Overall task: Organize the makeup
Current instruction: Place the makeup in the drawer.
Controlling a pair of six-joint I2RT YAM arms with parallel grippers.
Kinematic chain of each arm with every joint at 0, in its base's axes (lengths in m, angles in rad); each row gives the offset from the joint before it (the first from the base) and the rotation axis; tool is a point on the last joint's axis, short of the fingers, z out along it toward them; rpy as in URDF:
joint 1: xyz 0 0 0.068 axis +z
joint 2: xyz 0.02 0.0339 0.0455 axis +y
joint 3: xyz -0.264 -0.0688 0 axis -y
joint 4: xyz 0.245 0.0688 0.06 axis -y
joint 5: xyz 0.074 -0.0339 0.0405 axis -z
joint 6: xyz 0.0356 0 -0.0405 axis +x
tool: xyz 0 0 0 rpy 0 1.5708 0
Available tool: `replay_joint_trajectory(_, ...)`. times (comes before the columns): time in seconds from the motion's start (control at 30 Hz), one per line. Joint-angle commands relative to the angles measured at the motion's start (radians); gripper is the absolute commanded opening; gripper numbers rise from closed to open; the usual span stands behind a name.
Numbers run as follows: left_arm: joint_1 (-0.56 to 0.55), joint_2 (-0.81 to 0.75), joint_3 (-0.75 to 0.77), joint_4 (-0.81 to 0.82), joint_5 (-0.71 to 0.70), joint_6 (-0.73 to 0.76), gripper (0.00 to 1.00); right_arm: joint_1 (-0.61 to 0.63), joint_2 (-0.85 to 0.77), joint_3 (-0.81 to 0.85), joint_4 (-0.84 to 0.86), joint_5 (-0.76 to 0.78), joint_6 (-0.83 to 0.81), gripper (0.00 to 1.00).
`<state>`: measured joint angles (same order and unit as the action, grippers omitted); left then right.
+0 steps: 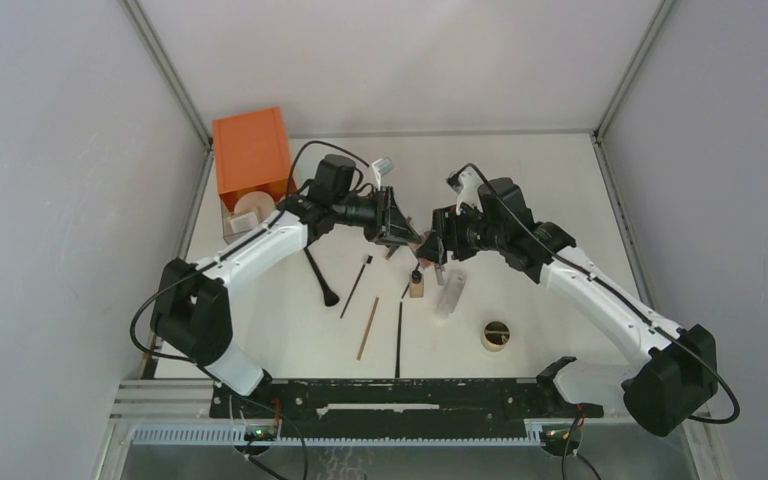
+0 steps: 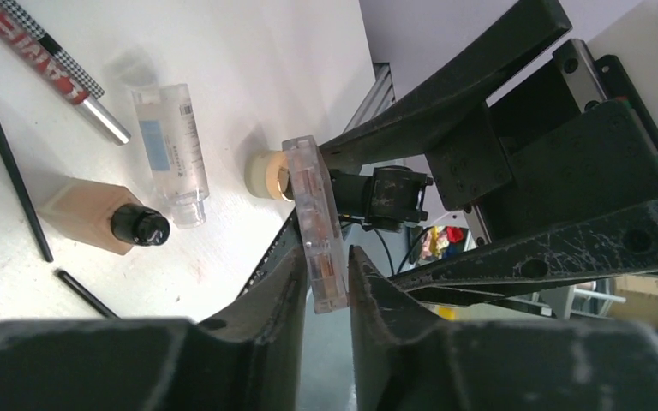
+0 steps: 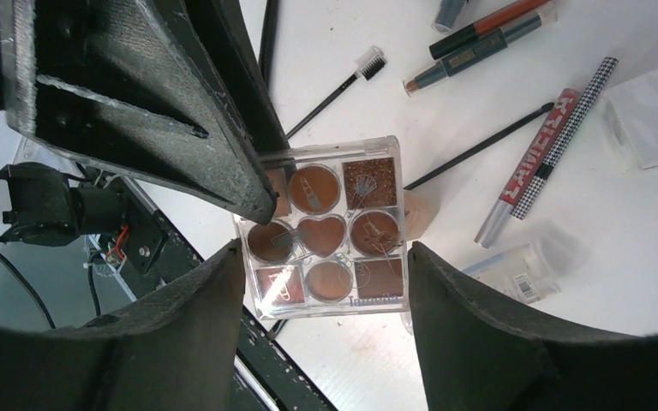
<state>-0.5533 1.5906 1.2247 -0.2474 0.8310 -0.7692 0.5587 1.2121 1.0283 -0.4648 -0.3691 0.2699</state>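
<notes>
Now my left claw (image 2: 324, 282) is clamped on the reddish-pan palette (image 2: 313, 214), which stands edge-on between its tips. My right claw (image 3: 326, 257) flanks it, jaws spread; I cannot tell if they touch.

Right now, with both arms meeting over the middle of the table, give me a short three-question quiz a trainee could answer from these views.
1. True or false: the left gripper is open and empty.
2. Which item lies beside the clear bottle? A) a tan foundation bottle with a black cap; B) a hand mirror; C) a sponge.
3. What shape is the centre pan of the clear eyeshadow palette?
Key: 1 false, it is shut on the palette's edge; 2 A; 3 heart.
</notes>
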Motion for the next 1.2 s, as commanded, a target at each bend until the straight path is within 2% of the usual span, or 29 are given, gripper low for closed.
replay_joint_trajectory(0.0, -0.004, -0.028, 0.046, 0.026, 0.012, -0.006, 0.24, 0.007, 0.0, 0.056, 0.046, 0.005, -0.007, 0.77)
replay_joint_trajectory(0.07, 0.002, -0.052, 0.056, -0.001, -0.011, 0.008, 0.23, 0.006, -0.003, 0.073, 0.026, 0.023, 0.0, 0.9)
replay_joint_trajectory(0.17, 0.036, -0.102, 0.059, -0.031, -0.052, 0.014, 0.19, 0.0, -0.039, 0.093, 0.009, 0.027, 0.008, 0.99)
replay_joint_trajectory(0.3, 0.161, -0.21, 0.063, -0.089, -0.11, 0.006, 0.07, -0.065, -0.12, 0.101, 0.026, -0.09, 0.043, 1.0)
replay_joint_trajectory(0.43, 0.332, -0.39, 0.053, -0.201, -0.274, -0.019, 0.05, -0.135, -0.178, 0.101, 0.034, -0.123, 0.059, 1.0)
replay_joint_trajectory(0.53, 0.49, -0.526, -0.017, -0.222, -0.368, -0.102, 0.04, -0.15, -0.177, 0.101, 0.017, -0.089, 0.049, 1.0)
replay_joint_trajectory(0.63, 0.645, -0.612, -0.088, -0.227, -0.428, -0.149, 0.04, -0.15, -0.151, 0.101, 0.01, -0.087, 0.051, 1.0)
replay_joint_trajectory(0.7, 0.701, -0.634, -0.121, -0.244, -0.469, -0.166, 0.05, -0.143, -0.138, 0.101, 0.01, -0.086, 0.056, 1.0)
replay_joint_trajectory(0.83, 0.749, -0.599, -0.149, -0.243, -0.512, -0.191, 0.05, -0.13, -0.128, 0.101, 0.013, -0.068, 0.055, 1.0)
replay_joint_trajectory(0.97, 0.754, -0.552, -0.149, -0.217, -0.482, -0.205, 0.05, -0.131, -0.134, 0.101, -0.006, -0.051, 0.051, 1.0)
replay_joint_trajectory(1.1, 0.754, -0.548, -0.17, -0.196, -0.554, -0.195, 0.07, -0.127, -0.134, 0.099, -0.027, -0.04, 0.051, 1.0)
replay_joint_trajectory(1.17, 0.763, -0.514, -0.17, -0.188, -0.531, -0.2, 0.07, -0.123, -0.132, 0.098, -0.023, -0.036, 0.049, 1.0)
